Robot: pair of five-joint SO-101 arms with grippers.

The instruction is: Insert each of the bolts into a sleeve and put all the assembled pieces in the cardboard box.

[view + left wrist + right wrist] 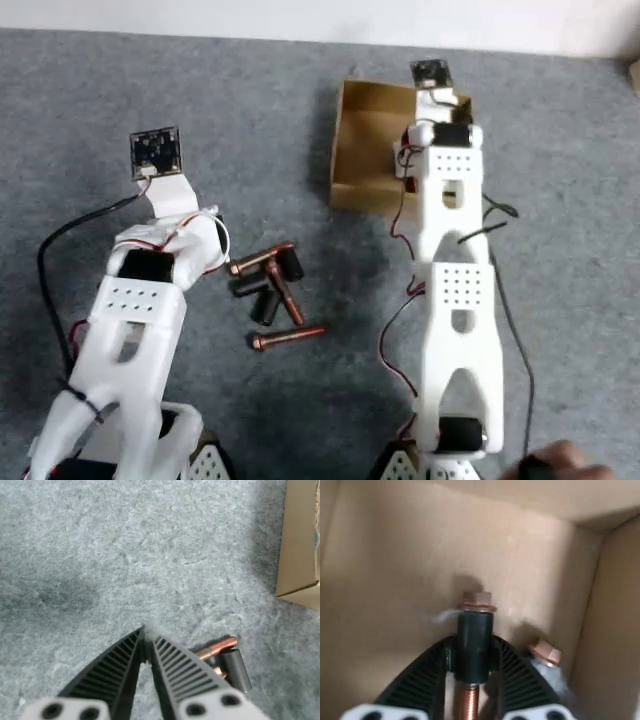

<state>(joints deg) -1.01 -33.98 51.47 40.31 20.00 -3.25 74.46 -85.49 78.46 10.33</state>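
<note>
Cardboard box (pixel 380 555) walls surround our right gripper (pixel 473 646), clamped on 1 sleeved bolt (pixel 475 630); we should lower it, then release gently. Our left gripper (pixel 148 635) sits pinched together, empty.

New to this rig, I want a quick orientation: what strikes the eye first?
The right gripper, inside the cardboard box, clamps a black sleeve with a copper bolt through it; a second bolt head lies nearby. On the grey carpet, loose bolts and sleeves lie piled beside the shut left gripper.
</note>
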